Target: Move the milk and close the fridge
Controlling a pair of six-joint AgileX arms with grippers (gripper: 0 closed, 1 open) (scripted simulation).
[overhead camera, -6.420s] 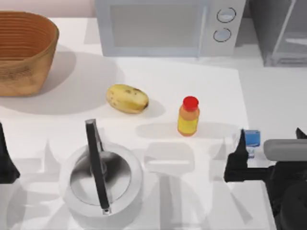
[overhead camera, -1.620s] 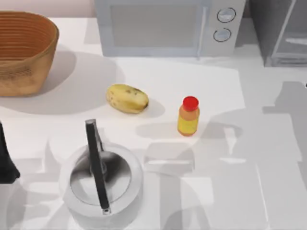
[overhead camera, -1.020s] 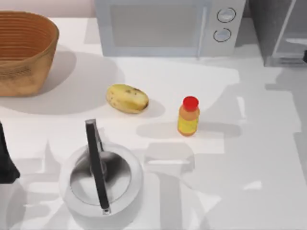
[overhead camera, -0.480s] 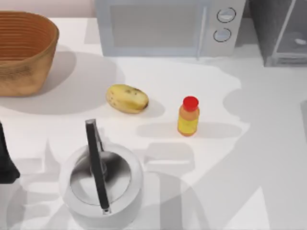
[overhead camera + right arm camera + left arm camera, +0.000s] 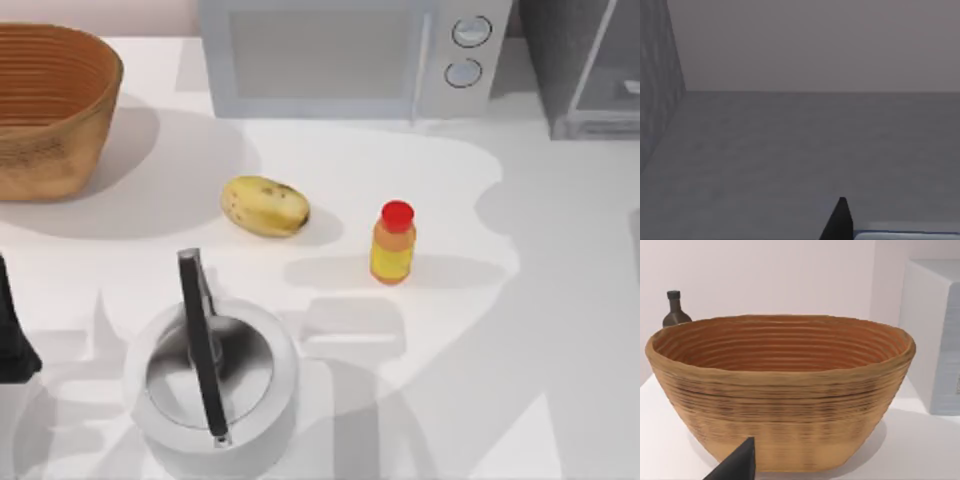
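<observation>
One milk (image 5: 905,235) carton gone from table (image 5: 560,300), fridge (image 5: 585,70) open

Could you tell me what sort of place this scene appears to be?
Most likely a simulated kitchen counter: a microwave and a fridge stand at the back, with a kettle and a woven basket on the white table.

we see the microwave (image 5: 350,55) at twelve o'clock on the table (image 5: 560,330), the fridge (image 5: 585,65) just beside it at one, the basket (image 5: 50,105) at ten. the banana (image 5: 265,206) lies near centre, the bottle (image 5: 394,243) at its three o'clock, the kettle (image 5: 212,375) at seven. a dark bottle (image 5: 675,310) stands behind the basket.
</observation>
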